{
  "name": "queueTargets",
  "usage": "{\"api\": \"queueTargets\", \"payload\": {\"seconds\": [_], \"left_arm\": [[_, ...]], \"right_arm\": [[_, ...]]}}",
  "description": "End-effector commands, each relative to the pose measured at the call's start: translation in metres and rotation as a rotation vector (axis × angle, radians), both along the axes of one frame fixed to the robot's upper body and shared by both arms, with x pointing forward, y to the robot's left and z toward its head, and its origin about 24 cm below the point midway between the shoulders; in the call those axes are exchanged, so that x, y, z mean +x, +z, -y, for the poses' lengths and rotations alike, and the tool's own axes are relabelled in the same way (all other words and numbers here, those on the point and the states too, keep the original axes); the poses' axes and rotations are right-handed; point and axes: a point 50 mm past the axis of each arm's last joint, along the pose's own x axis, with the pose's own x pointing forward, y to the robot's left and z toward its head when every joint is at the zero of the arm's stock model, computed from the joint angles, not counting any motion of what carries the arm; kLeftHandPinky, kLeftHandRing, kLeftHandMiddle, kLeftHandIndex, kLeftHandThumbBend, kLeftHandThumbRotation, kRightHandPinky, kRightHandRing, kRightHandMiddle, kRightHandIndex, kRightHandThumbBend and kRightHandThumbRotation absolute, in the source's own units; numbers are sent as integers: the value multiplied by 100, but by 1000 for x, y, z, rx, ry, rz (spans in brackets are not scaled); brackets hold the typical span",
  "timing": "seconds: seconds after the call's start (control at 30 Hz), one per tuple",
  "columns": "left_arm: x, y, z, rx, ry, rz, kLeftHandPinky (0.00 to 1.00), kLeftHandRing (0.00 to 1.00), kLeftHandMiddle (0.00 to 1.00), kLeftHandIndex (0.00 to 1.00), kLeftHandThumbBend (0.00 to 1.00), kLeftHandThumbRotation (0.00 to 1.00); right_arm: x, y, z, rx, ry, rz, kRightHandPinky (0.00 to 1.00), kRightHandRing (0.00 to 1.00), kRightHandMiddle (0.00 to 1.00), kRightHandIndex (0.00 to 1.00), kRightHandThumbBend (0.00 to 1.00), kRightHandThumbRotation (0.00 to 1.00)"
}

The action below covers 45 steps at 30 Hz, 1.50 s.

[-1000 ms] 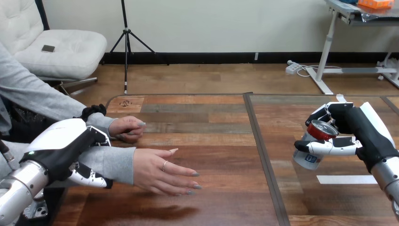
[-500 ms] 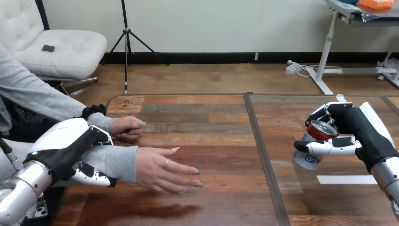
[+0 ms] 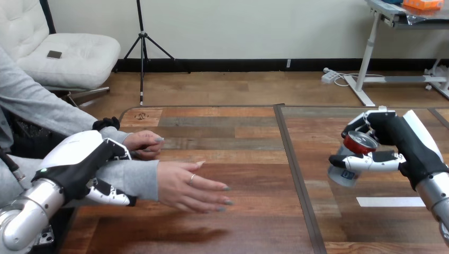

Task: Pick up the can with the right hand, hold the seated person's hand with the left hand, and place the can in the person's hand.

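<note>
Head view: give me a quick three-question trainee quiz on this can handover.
1. True or false: the right hand is curled round the can.
2. The left hand grips the person's: A) forearm, B) fingertips, C) far hand.
3. Is the can in the person's outstretched hand yet?
Key: 1 true; 2 A; 3 no, it is well apart from it, to the right.

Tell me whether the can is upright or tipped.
Tipped: the can, gripped by the right robot hand, leans with its red top toward the view's upper right and its base toward the lower left.
</note>
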Motion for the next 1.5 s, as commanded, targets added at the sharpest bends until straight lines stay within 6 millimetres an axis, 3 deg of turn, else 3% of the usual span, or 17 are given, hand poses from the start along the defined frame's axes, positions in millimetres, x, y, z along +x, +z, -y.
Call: {"api": "queueTargets", "payload": {"seconds": [0.0,1.0,1.47], "left_arm": [[26,57,24,-108,-84,269,24,29,37,43,58,0],[34,59,48,-185,-116,307,22,28,37,42,54,0],[35,56,56,-216,-129,309,22,28,36,42,53,0]], "right_arm": [[22,38,-24,26,80,182,31,34,41,43,76,0],[34,41,-60,57,148,224,28,32,40,43,78,0],[39,41,-76,69,179,227,32,36,42,44,77,0]]}}
